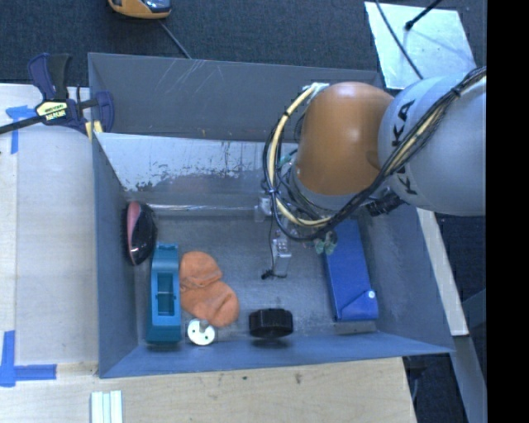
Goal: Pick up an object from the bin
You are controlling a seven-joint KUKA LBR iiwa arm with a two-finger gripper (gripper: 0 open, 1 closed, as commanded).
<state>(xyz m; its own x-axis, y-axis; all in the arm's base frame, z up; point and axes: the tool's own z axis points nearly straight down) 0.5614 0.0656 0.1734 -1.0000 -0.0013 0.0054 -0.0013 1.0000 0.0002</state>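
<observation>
Dark, carpet-like floor (248, 33) runs right across the top, eleven o'clock through to one. At eleven, hard against the edge, there's a yellow-and-black gadget (140, 7), with a thin cable (175, 41) trailing down to the right. At one o'clock lies a white sheet (417, 45), a thin dark rod (426, 12) crossing its top. The same dark floor shows again at four o'clock. The light looks even.

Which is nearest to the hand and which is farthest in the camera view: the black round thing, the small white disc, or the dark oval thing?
1. the black round thing, just below the hand, by the near wall.
2. the small white disc, to the lower left.
3. the dark oval thing, at the left wall.
</observation>
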